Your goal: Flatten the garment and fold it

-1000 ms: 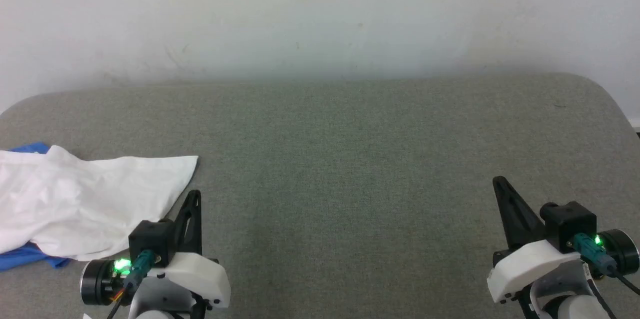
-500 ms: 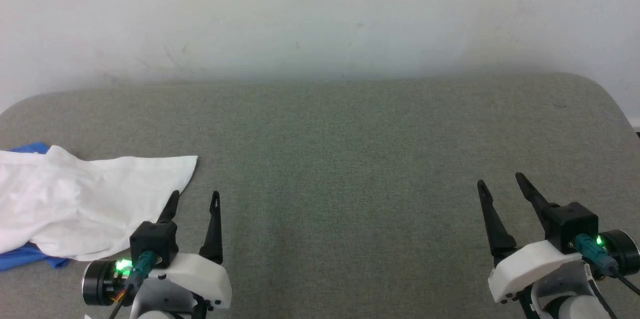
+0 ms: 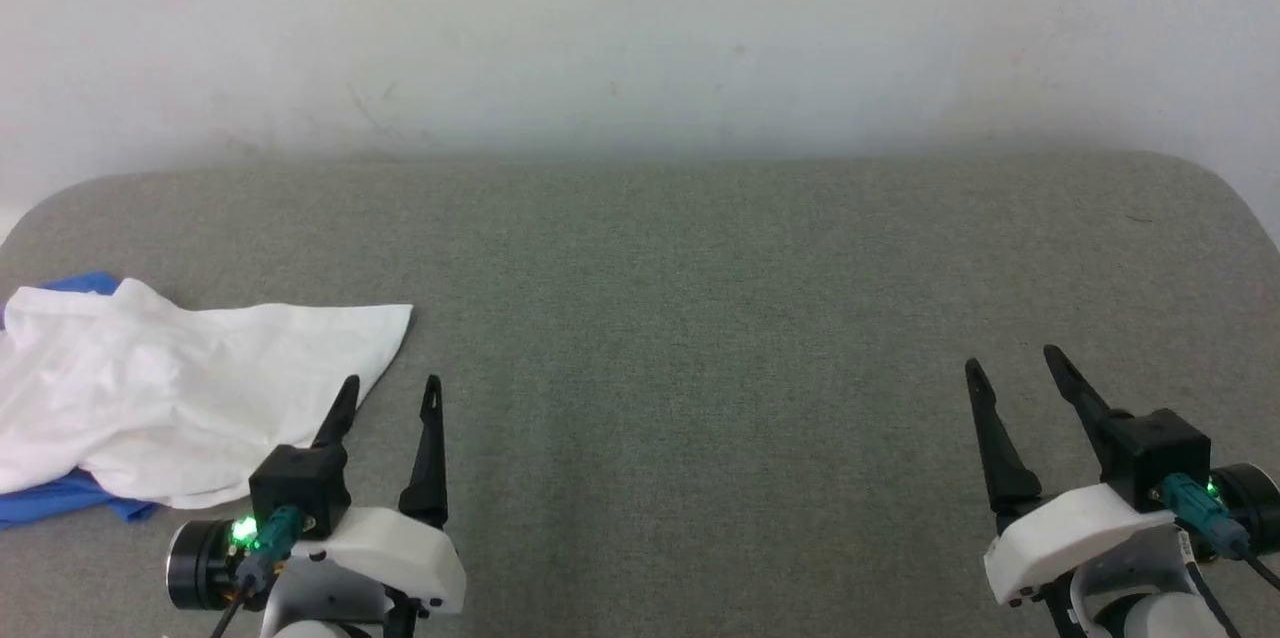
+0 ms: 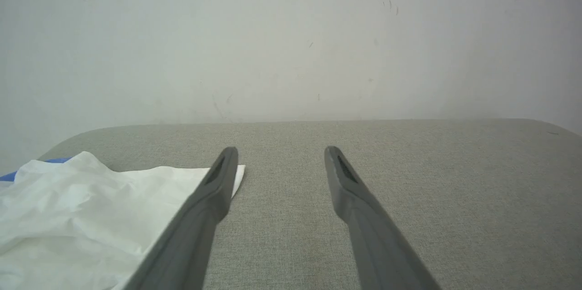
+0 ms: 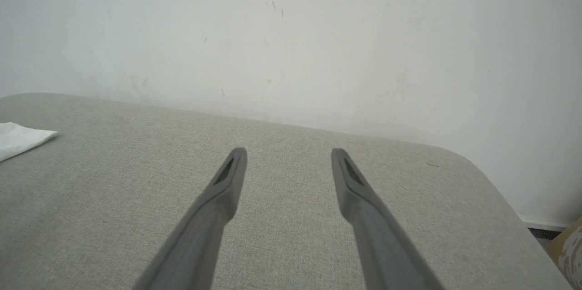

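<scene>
Both grippers have opened since a second ago: left gripper (image 3: 391,383) and right gripper (image 3: 1012,360) now stand spread, holding nothing. Garment (image 3: 150,398) lies crumpled at the left of the grey pad (image 3: 700,318), white over blue. Its corner is just beside the left gripper; contact unclear. Right gripper is well apart.

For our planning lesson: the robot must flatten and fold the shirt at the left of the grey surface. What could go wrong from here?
The garment lies crumpled, white over blue, so the open left end effector near its corner might pinch several layers.
It runs past the head view's left edge; a tug that way could slide it off the grey surface.
The open right end effector is far across, so one-armed pulling may only bunch it.
</scene>
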### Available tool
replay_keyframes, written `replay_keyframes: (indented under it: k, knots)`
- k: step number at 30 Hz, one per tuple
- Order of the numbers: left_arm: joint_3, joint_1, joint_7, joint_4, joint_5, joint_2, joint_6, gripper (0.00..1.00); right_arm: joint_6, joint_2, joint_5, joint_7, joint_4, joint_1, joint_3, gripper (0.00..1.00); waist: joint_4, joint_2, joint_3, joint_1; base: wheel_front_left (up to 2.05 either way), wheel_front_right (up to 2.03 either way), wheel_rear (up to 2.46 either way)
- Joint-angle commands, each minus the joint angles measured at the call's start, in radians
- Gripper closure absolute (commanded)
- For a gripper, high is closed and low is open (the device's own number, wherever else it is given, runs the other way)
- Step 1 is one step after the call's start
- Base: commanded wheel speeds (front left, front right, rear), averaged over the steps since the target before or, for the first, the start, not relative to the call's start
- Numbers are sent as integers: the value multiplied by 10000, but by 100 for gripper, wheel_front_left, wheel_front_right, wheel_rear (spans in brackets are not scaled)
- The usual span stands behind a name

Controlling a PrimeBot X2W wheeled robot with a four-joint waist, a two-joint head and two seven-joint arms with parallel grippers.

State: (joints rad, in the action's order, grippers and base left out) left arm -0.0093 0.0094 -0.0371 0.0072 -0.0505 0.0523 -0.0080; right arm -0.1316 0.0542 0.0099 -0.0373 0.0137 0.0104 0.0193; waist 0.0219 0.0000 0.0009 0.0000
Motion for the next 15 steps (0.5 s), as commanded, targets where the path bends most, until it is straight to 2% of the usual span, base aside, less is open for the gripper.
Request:
replay_keyframes:
  k: [1,15]
  knots:
    - [-1,-120,-106,-44,-110,-4,-40,0,2,-10,68,-102,15,57,35,0,83,0,3,0,0,0,0]
    - [208,-108,-398,-20,-422,-6,-49,0,3,-14,39,-259,-197,95,36,0,858,0,13,0,0,0,0]
